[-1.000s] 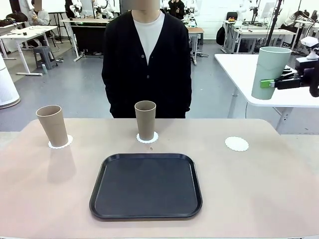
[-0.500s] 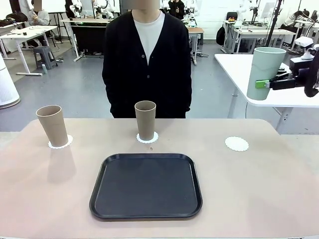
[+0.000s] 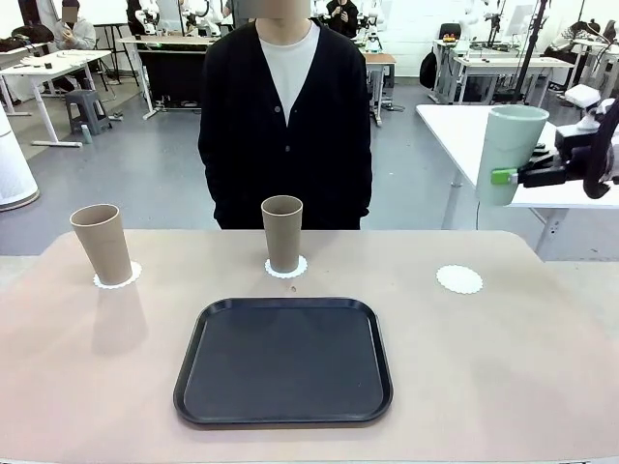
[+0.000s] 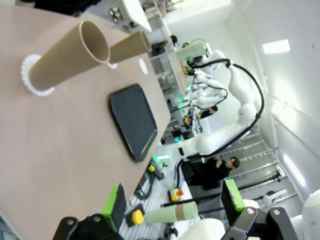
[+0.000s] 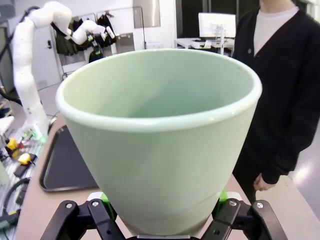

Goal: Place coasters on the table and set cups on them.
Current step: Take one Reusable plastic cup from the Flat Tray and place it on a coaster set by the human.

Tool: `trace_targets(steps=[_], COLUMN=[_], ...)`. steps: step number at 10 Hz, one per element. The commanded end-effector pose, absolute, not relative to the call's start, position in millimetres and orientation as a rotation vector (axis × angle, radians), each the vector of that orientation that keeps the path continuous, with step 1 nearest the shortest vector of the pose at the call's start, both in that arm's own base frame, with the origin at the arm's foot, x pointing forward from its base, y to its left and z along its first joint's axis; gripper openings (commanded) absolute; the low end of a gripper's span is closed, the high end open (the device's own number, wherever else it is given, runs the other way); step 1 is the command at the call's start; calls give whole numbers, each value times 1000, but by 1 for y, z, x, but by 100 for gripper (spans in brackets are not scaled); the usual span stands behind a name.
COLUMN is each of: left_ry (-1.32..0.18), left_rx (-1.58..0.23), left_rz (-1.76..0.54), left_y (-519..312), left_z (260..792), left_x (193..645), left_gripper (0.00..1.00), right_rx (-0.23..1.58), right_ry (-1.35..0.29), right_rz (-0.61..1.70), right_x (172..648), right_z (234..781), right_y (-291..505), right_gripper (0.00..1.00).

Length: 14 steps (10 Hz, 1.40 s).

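Since a second ago the right gripper has carried the mint cup leftward and slightly lower. It clamps the cup's lower body, upright, in the air. Below and left lies the empty coaster on the tabletop. Farther left: two tan cups on coasters. Left gripper spread open, empty.

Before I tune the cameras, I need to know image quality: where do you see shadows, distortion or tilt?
Front view: even, sharp lighting, with a soft shadow from the left brown cup falling toward the camera on the table. Left wrist view: rolled and wide-angle, so the table slants and the black tray looks stretched. Right wrist view: the green cup, gripped by the right gripper, looms huge.
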State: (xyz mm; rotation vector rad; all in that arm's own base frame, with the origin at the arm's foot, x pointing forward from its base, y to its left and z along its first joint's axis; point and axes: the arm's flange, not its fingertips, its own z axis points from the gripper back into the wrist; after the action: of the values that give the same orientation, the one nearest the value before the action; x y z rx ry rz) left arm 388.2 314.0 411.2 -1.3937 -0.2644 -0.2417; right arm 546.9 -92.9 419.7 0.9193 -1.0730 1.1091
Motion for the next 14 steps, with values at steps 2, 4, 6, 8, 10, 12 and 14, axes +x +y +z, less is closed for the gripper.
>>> trace_targets(steps=[2,4,6,8,10,12,14], left_ry=[-255,-255,-255,-255,-255,-255,-255], left_rx=[-1387,-1387,-1387,-1387,-1387,-1387,-1387], left_rz=[-229,-229,-229,-229,-229,-229,-229], left_y=[315,315,315,315,315,315,315], left_z=[412,412,412,412,412,412,412], left_x=[388,388,388,388,388,388,388], left_gripper=[100,100,100,100,100,100,100], right_rx=[953,984,1010,1043,1048,1072,1033], right_ry=[-1043,-1028,-1000,-977,-963,-955,-982], right_rz=[1149,1145,1173,1186,1196,1198,1136], right_x=[584,591,587,578,572,569,567], right_z=[356,320,296,280,269,258,254], right_y=[-99,-102,-95,-90,-90,-91,-88], right_gripper=[81,81,81,81,81,81,81])
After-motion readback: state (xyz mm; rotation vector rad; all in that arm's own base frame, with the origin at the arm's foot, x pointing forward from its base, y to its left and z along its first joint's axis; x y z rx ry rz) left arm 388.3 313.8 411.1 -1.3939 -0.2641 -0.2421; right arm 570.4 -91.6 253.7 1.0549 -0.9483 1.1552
